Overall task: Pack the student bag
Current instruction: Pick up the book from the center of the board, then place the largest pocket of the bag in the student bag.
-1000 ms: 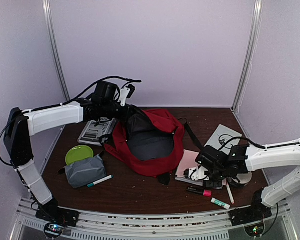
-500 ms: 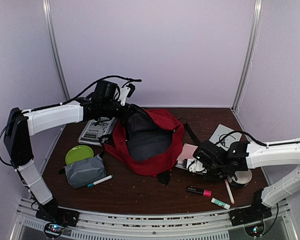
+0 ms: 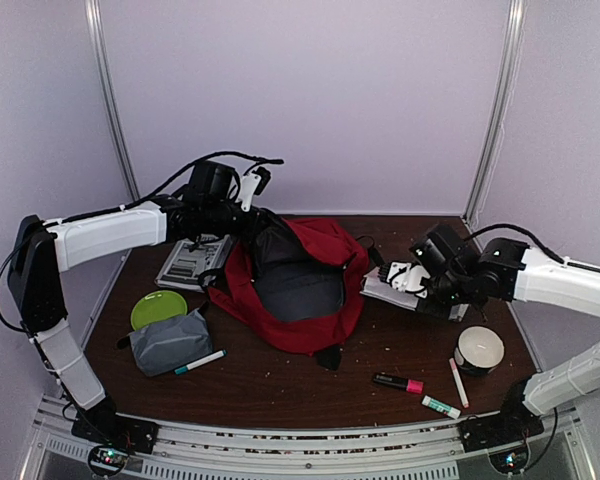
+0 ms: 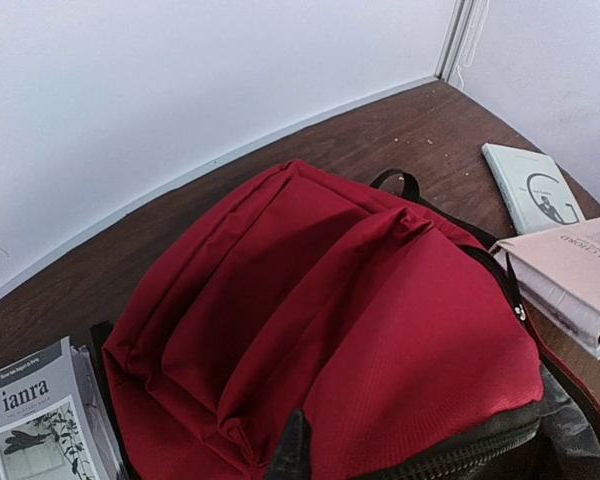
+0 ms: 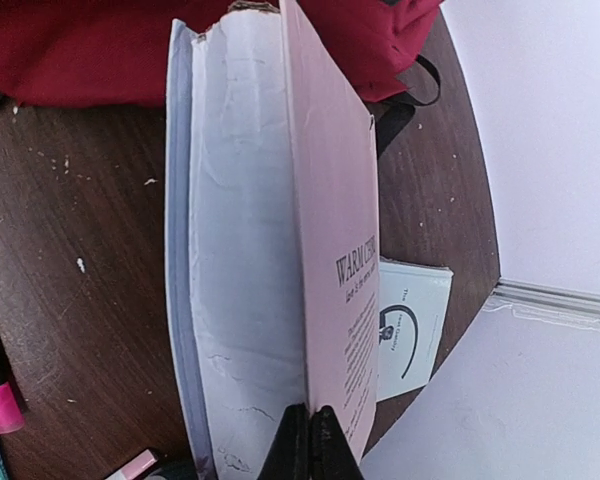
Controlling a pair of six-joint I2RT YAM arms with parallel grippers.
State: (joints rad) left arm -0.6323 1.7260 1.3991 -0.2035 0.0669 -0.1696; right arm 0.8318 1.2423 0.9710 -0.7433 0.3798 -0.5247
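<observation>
Soft, floppy bag point(image 4: 330, 300); your left gripper point(image 4: 292, 452) pinches its rim. Stiff book point(image 5: 240, 250) clamped by cover in your right gripper point(image 5: 310, 440).

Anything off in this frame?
Right gripper seems to pinch the pink book by its front cover alone, so the pages splay away from it. Its top corner looks frayed. Crumbs dot the table.

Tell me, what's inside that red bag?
The bag gapes open: only dark grey lining shows, no packed items. Deeper corners are hidden under its raised flap and red fabric.
</observation>
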